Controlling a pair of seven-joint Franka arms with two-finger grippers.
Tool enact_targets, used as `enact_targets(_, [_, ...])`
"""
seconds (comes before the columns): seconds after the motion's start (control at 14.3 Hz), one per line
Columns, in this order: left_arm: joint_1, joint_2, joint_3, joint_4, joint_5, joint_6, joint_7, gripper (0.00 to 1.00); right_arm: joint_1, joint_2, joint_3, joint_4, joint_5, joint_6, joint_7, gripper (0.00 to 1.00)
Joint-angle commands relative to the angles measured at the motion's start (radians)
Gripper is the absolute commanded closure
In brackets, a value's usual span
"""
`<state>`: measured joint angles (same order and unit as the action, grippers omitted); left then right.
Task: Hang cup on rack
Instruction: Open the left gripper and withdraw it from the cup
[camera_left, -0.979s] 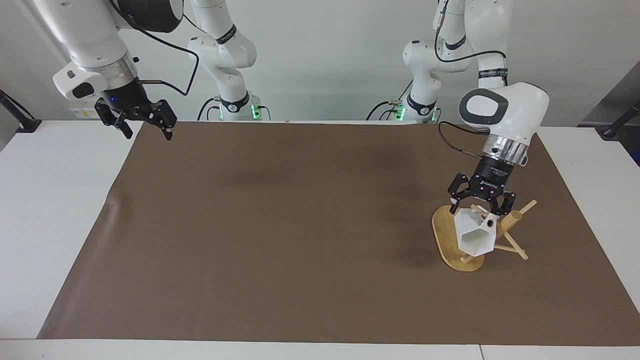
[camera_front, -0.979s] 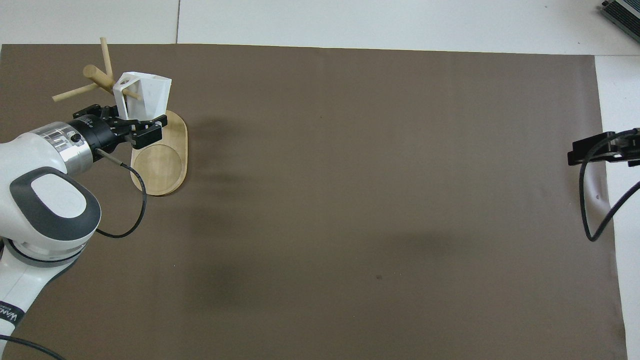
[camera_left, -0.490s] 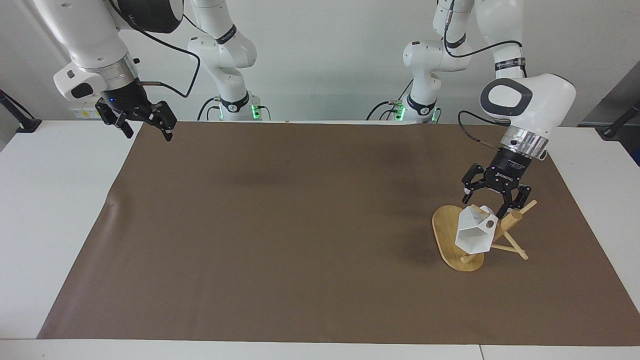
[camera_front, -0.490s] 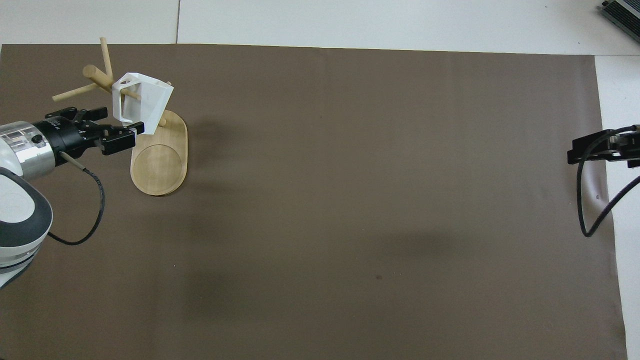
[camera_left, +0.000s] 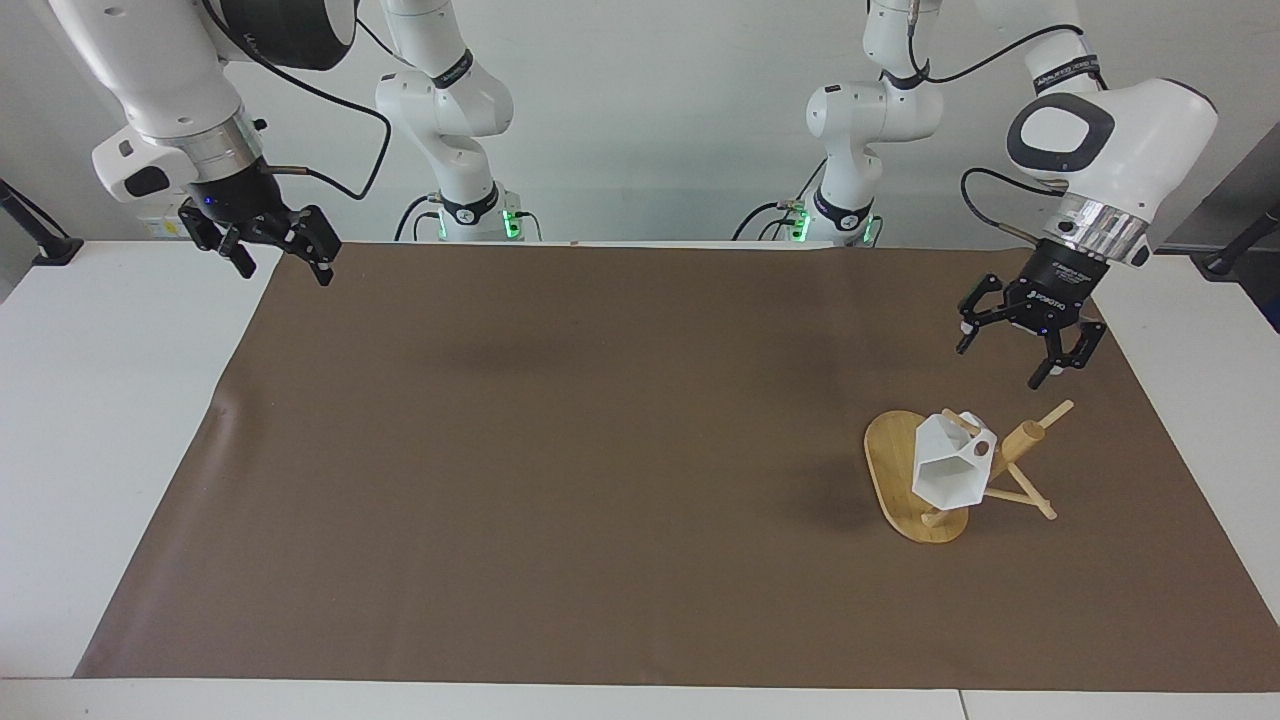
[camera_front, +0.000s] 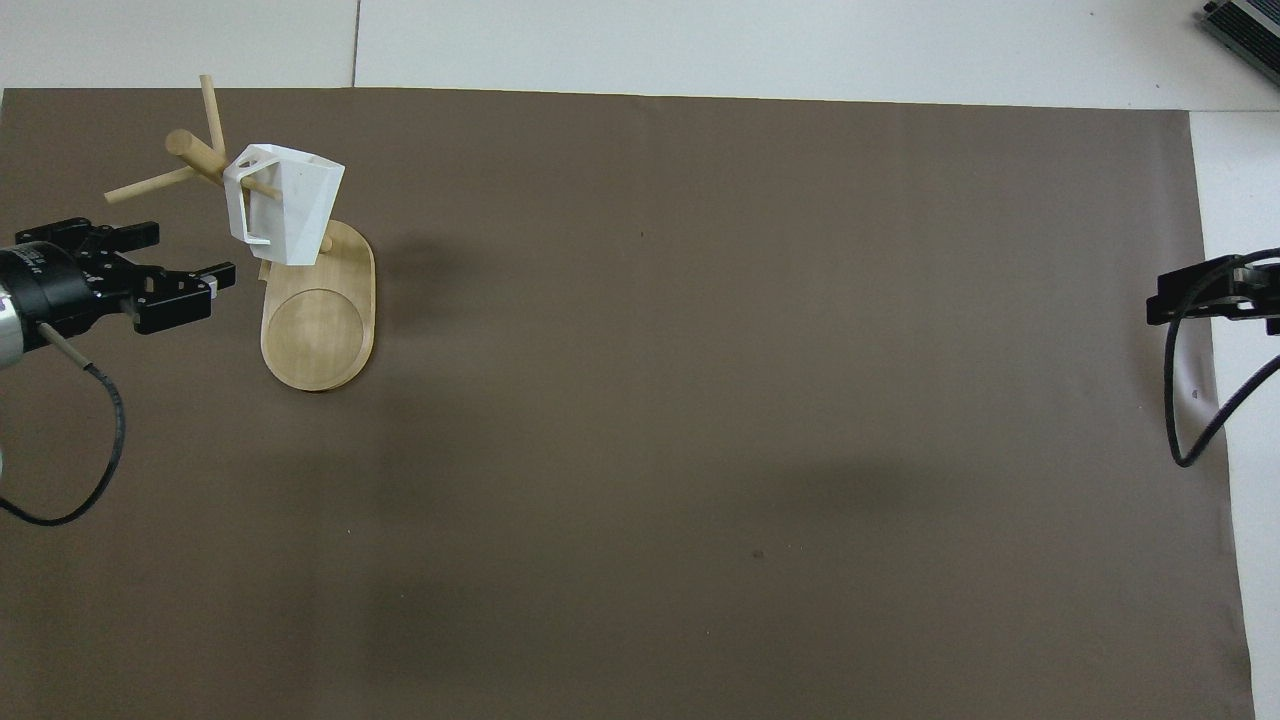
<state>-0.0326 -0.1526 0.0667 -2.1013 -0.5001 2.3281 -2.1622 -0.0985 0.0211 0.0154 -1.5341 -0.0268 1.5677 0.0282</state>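
Observation:
The white faceted cup (camera_left: 948, 472) hangs by its handle on a peg of the bamboo rack (camera_left: 1024, 438), tilted, with its open rim facing away from the robots. It also shows in the overhead view (camera_front: 290, 205), over the rack's oval base (camera_front: 318, 335). My left gripper (camera_left: 1000, 362) is open and empty, up in the air over the mat beside the rack, clear of the cup; it also shows in the overhead view (camera_front: 190, 250). My right gripper (camera_left: 286, 275) is open and empty, waiting above the mat's edge at the right arm's end (camera_front: 1165, 300).
A brown mat (camera_left: 600, 450) covers most of the white table (camera_left: 110, 420). The rack stands on it toward the left arm's end. A dark device (camera_front: 1240, 20) sits at the table's corner farthest from the robots, at the right arm's end.
My left gripper has let go of the cup, risen and drawn back from the rack. The cup stays hanging on the peg. My right gripper has shifted slightly.

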Motion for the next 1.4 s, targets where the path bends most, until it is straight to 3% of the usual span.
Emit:
enact_targets(0.0, [-0.001,0.002,-0.011,0.084,0.191,-0.117,0.054,0.0,-0.006,-0.009,0.003,-0.018,-0.01,0.025,0.01,0.0])
enact_targets(0.14, [-0.007,0.008,-0.013,0.127,0.259,-0.191,0.242,0.0,-0.006,-0.009,0.004,-0.018,-0.01,0.025,0.01,0.0])
enact_targets(0.56, [0.007,0.025,-0.01,0.231,0.265,-0.361,0.773,0.0,-0.007,-0.01,0.003,-0.017,-0.01,0.023,-0.065,0.0])
enact_targets(0.84, [-0.012,0.028,-0.015,0.253,0.406,-0.401,1.187,0.0,-0.007,-0.01,0.003,-0.017,-0.005,0.023,-0.056,0.0])
enact_targets(1.26, [-0.019,0.015,-0.031,0.282,0.426,-0.472,1.72,0.0,-0.007,-0.01,0.003,-0.018,-0.005,0.018,-0.057,0.0])
enact_targets(1.33, [-0.02,0.013,-0.047,0.297,0.475,-0.501,1.763,0.0,-0.007,-0.01,0.003,-0.018,-0.005,0.014,-0.057,0.0])
